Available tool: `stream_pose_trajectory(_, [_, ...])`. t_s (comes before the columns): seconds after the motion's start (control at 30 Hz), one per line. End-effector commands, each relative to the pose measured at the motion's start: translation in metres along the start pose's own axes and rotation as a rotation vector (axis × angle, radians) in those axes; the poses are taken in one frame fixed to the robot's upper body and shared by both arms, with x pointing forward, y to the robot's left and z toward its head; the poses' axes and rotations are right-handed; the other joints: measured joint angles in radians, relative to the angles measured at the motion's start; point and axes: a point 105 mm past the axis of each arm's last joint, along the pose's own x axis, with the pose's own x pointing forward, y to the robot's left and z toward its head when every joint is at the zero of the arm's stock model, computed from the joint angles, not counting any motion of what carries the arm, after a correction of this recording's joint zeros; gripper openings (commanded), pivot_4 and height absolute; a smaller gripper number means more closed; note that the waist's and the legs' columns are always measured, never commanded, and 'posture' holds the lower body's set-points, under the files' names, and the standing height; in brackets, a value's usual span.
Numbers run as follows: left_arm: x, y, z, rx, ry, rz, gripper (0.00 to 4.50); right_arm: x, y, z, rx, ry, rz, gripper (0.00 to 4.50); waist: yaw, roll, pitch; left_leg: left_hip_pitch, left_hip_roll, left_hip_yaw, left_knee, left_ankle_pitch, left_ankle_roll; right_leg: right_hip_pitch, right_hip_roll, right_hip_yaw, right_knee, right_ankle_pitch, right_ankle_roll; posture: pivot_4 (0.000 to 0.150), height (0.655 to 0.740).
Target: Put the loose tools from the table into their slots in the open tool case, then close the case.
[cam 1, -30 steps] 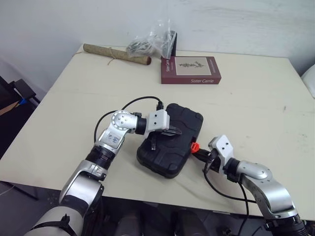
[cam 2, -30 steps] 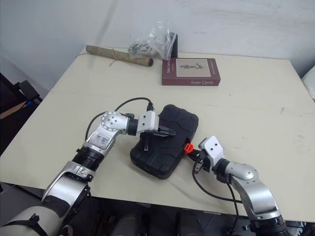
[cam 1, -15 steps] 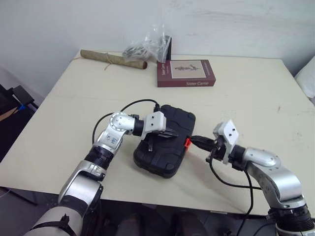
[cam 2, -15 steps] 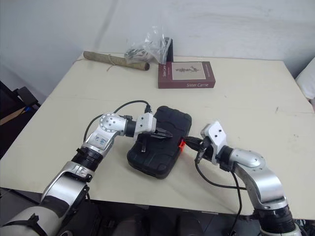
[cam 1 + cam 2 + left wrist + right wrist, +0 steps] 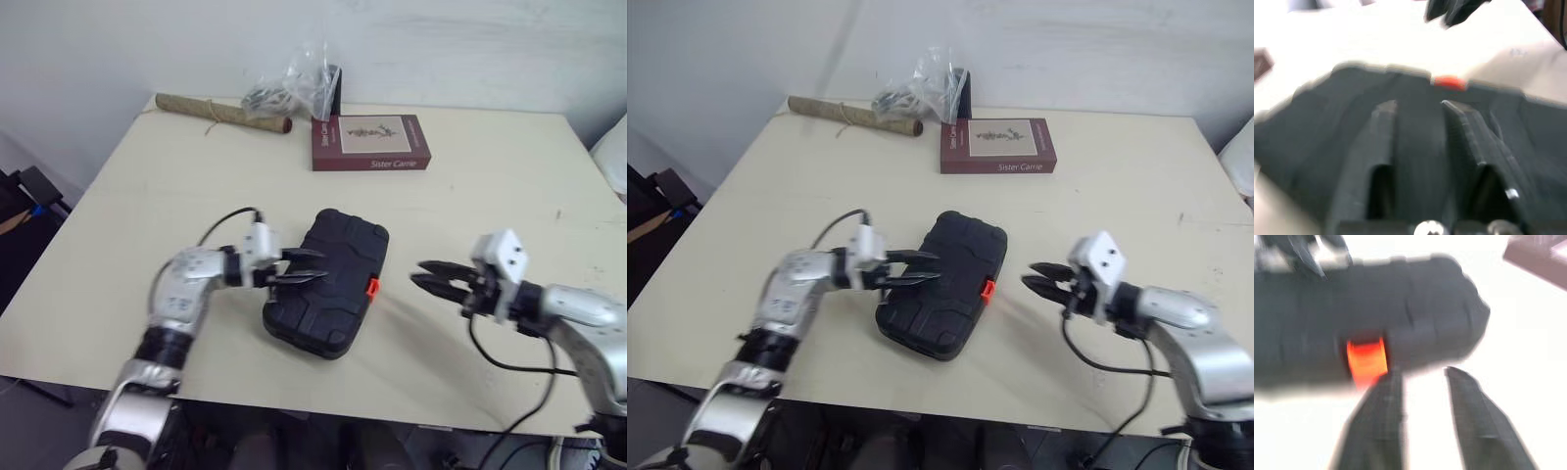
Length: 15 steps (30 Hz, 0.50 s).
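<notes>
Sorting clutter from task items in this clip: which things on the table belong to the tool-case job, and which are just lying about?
Job: black tool case, closed; its orange latch.
Lying about: Sister Carrie book; brown roll tied with string; plastic bag of cables.

We had bare table (image 5: 470,196) right and front of the case (image 5: 338,284); left gripper (image 5: 323,265) overhung its left edge. Behind, book (image 5: 371,143), roll (image 5: 221,112), bag (image 5: 294,83) sat well back.
</notes>
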Motion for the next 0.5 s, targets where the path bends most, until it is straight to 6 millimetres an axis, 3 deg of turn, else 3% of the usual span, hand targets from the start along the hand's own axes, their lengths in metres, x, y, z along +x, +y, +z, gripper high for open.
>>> stream_pose_trajectory(0.03, [-0.060, 0.026, 0.014, -0.021, 0.104, 0.243, 3.57, -0.034, -0.013, 0.009, -0.226, -0.028, -0.016, 3.51, 0.002, -0.001, 0.003, -0.002, 0.000, 0.000, 0.002, 0.000, 0.001, -0.001, 0.000, 0.000, 0.001, 0.000, 0.000, 0.150, 0.7400])
stream_pose_trajectory(0.1, [-0.103, 0.031, 0.006, -0.030, 0.213, 0.384, 4.45, -0.052, -0.021, 0.008, -0.285, -0.031, -0.037, 4.46, -0.003, -0.001, 0.009, -0.002, -0.002, 0.001, 0.004, -0.002, 0.004, 0.000, -0.002, 0.000, 0.000, 0.001, 0.001, 0.150, 0.7400])
stream_pose_trajectory(0.23, [-0.160, 0.021, -0.010, 0.012, 0.398, 0.521, 4.45, -0.081, -0.051, -0.004, -0.311, 0.035, -0.185, 4.46, -0.002, 0.001, 0.013, 0.000, -0.004, 0.001, 0.004, -0.005, 0.010, 0.003, -0.005, 0.001, -0.003, 0.002, 0.004, 0.150, 0.7400])
stream_pose_trajectory(0.37, [-0.188, 0.019, -0.018, 0.000, 0.422, 0.614, 4.45, -0.085, -0.061, -0.004, -0.296, 0.025, -0.210, 4.46, 0.009, -0.001, 0.015, -0.002, -0.004, -0.001, 0.004, -0.005, 0.010, 0.001, -0.007, -0.001, -0.002, 0.002, 0.003, 0.150, 0.7400])
stream_pose_trajectory(0.5, [-0.189, 0.020, -0.017, 0.005, 0.400, 0.644, 4.45, -0.079, -0.065, 0.000, -0.303, 0.001, -0.216, 4.46, 0.008, 0.000, 0.016, -0.002, -0.004, -0.001, 0.000, -0.004, 0.009, 0.000, -0.007, -0.001, -0.002, 0.002, 0.003, 0.150, 0.7400])
